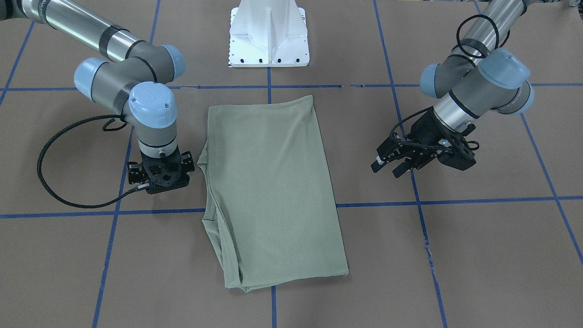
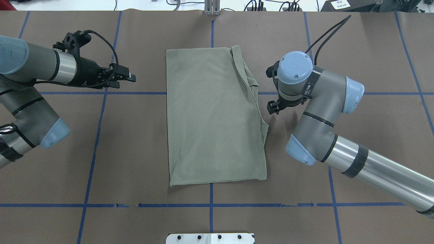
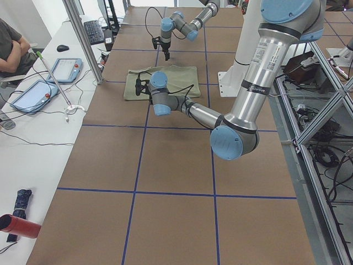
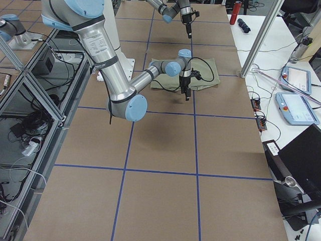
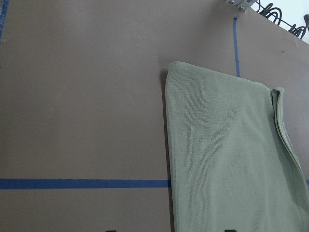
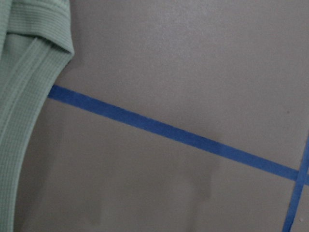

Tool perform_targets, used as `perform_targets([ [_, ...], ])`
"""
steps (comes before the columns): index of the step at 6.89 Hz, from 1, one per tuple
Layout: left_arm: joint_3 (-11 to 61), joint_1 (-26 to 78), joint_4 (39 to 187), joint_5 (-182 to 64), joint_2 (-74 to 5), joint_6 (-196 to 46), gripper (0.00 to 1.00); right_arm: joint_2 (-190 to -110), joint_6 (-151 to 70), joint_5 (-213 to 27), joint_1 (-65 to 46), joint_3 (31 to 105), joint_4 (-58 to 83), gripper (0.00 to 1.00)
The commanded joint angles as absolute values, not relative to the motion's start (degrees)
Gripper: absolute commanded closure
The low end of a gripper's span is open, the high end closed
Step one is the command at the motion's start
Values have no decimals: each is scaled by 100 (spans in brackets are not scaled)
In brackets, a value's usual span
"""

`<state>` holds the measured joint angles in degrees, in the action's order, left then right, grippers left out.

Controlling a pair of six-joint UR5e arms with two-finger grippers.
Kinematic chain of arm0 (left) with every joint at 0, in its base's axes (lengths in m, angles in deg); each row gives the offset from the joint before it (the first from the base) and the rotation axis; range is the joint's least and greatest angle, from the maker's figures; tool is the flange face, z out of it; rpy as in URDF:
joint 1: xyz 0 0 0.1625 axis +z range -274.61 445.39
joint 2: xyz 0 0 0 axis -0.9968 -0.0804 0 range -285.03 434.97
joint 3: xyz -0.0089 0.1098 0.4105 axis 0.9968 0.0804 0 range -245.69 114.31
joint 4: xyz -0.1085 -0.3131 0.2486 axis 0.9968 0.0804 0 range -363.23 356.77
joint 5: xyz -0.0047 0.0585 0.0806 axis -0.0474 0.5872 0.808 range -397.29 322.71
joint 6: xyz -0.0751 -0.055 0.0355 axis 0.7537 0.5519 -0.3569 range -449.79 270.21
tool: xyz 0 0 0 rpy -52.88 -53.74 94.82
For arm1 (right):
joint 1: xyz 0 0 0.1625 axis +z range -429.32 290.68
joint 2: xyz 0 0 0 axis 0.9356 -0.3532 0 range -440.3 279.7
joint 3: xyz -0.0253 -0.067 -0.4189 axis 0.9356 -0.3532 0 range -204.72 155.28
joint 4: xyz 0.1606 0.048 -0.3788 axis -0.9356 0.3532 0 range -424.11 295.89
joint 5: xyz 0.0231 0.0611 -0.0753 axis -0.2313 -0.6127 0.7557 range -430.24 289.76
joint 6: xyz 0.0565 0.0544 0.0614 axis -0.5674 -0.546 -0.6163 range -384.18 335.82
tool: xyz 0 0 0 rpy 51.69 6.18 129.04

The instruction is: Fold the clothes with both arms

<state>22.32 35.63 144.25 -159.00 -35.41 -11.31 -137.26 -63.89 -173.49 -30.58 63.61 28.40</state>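
The sage-green shirt [image 1: 273,191] lies folded into a long rectangle in the middle of the table [image 2: 135,145], with layered edges and the ribbed collar along the side nearest my right arm [image 2: 249,81]. My left gripper [image 1: 386,167] hovers open and empty, clear of the shirt's other long side [image 2: 131,78]. The left wrist view shows the shirt's far corner [image 5: 227,154]. My right gripper [image 1: 159,180] points straight down beside the layered edge, apart from it, and appears open and empty. The right wrist view shows only the collar edge [image 6: 19,72] and bare table.
The white pedestal base [image 1: 268,41] stands at the table's robot-side edge. Blue tape lines [image 2: 101,135] cross the brown table. A side desk with tablets [image 3: 33,91] and a seated person [image 3: 11,44] lies beyond the far edge.
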Motion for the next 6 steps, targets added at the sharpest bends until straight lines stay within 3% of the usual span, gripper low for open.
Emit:
perform_targets([
  [1, 2281, 3555, 14425, -15884, -3533, -1139, 20, -12608, -6978, -17325, -3091, 5331, 2791, 0],
  [4, 2264, 3564, 14416, -15902, -3550, -1184, 21, -11681, -7595, -17072, -3135, 3632, 1535, 0],
  [6, 2237, 3564, 14416, -15910, -3533, -1192, 21, -11748, -7508, -16861, -3091, 3584, 1517, 0],
])
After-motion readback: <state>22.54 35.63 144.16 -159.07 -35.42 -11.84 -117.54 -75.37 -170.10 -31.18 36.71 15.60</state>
